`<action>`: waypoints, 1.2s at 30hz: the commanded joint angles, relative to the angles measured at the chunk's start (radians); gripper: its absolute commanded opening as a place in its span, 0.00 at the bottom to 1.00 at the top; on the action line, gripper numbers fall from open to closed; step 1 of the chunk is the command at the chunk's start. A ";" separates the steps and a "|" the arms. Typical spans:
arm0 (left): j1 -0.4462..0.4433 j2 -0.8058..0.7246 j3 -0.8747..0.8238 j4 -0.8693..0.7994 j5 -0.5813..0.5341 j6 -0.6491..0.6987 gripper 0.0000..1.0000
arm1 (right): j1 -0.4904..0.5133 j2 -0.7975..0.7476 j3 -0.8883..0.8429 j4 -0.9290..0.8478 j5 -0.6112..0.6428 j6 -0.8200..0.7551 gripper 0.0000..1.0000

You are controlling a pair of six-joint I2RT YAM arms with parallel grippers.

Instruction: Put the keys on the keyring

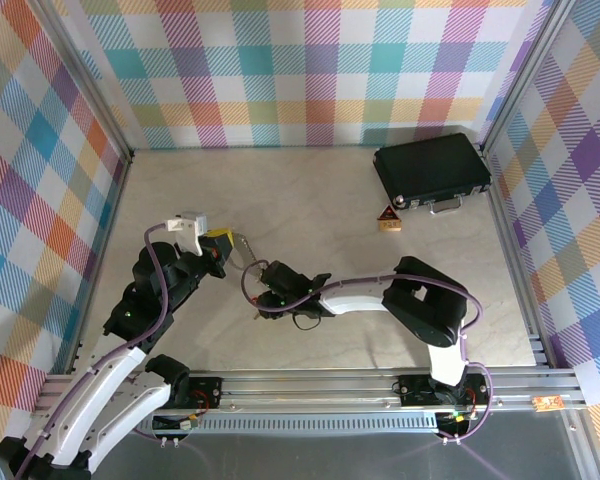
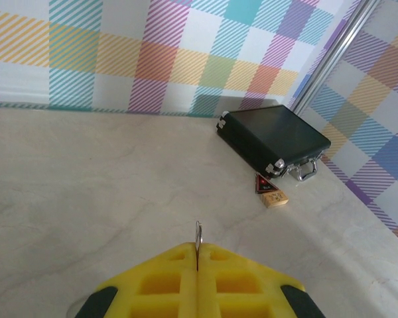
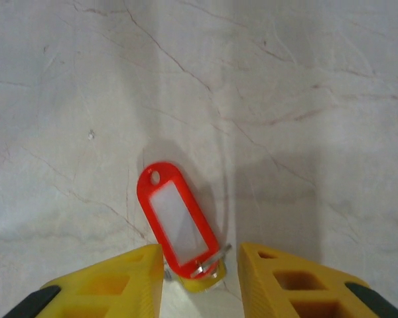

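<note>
The red key tag lies flat on the pale marble-look table, its oval body slanting up and to the left in the right wrist view, with a small hole at the far end and a pale window down its middle. A short silvery bit shows at its near end. That near end sits between the yellow fingers of the right gripper, which stand apart on either side of it; whether they touch it cannot be told.

The keyring shows as a thin silvery loop standing up edge-on from the left gripper, whose yellow fingers are pressed together on it. From above, the left gripper holds the keyring just above and left of the right gripper, near the middle of the table.

A black case lies in the far right corner, a small orange-brown triangular block just in front of it, well apart from both grippers
</note>
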 commanded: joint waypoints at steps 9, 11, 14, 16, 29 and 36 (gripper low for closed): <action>0.019 -0.036 -0.008 -0.009 0.015 0.014 0.00 | 0.005 0.048 0.040 -0.044 0.042 0.008 0.21; 0.019 -0.038 -0.010 -0.009 0.016 0.014 0.00 | 0.005 0.045 0.038 -0.045 0.044 0.008 0.17; 0.019 -0.044 -0.015 -0.009 0.019 0.011 0.00 | 0.005 0.031 0.026 -0.047 0.051 0.008 0.12; 0.019 -0.050 -0.020 -0.006 0.026 0.008 0.00 | 0.004 0.012 0.016 -0.058 0.057 0.010 0.09; 0.018 -0.054 -0.027 -0.034 0.212 -0.008 0.00 | -0.003 -0.308 -0.203 -0.213 0.140 -0.039 0.00; -0.055 -0.031 -0.059 -0.019 0.240 -0.009 0.00 | -0.072 -0.545 -0.387 -0.352 0.094 -0.033 0.00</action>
